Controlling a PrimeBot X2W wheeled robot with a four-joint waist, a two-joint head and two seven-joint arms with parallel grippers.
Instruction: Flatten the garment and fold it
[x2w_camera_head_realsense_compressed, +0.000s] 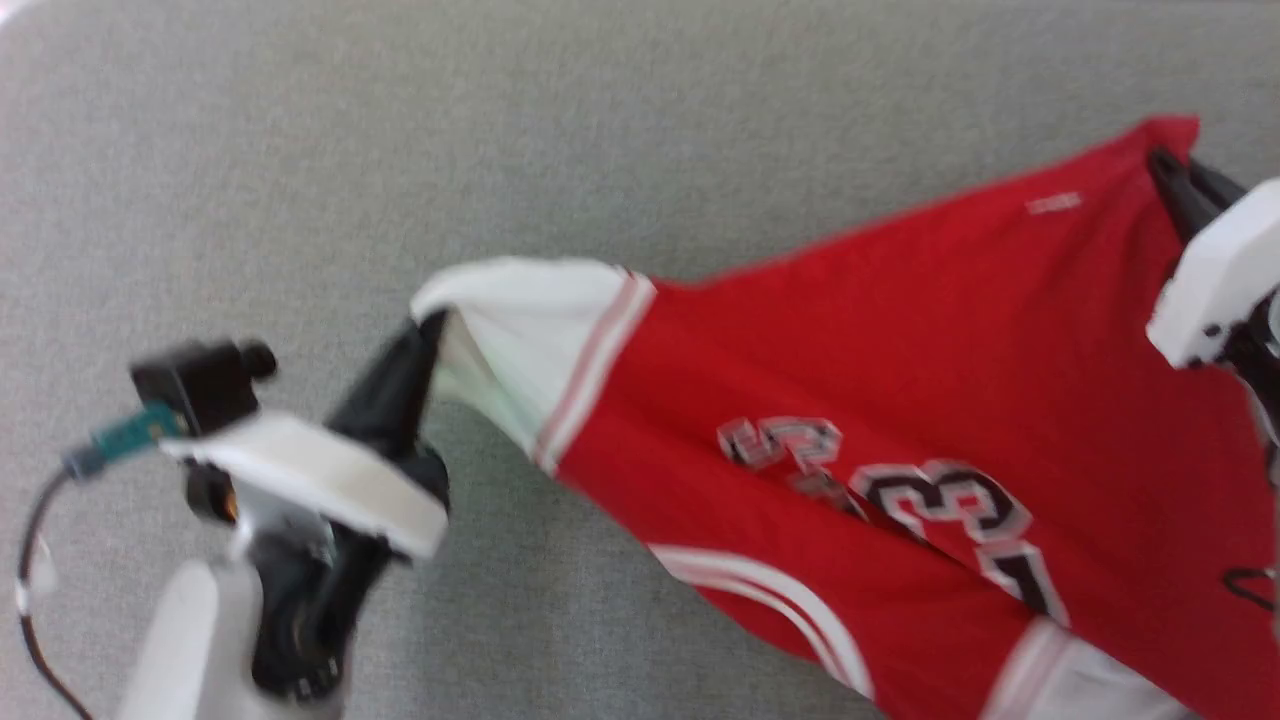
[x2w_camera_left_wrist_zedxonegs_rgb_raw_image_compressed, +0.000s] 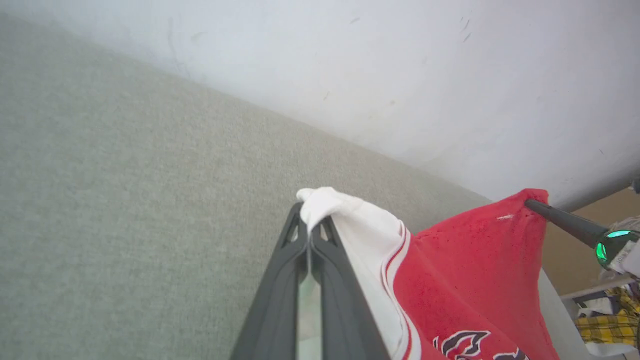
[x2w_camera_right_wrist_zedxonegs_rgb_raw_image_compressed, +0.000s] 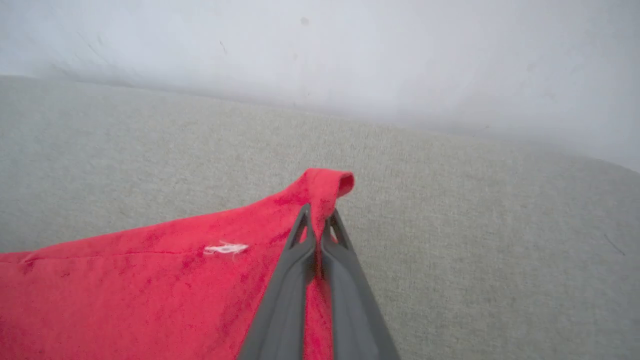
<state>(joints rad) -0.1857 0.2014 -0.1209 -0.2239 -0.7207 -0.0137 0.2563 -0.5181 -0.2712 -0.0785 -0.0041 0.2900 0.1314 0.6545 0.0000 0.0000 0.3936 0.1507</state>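
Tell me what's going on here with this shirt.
A two-armed robot holds a red shirt stretched between its hands above a grey fabric surface. The left hand is shut on the end of the white sleeve. The right hand is shut on a red corner. The shirt runs taut along that top edge and sags below it. It is not laid flat, and no fold is made yet.

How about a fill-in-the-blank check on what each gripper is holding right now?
The left gripper is shut on the garment's ____ sleeve. The right gripper is shut on a ____ corner of it. The garment spans between them over a ____ fabric surface.
Missing: white; red; grey.
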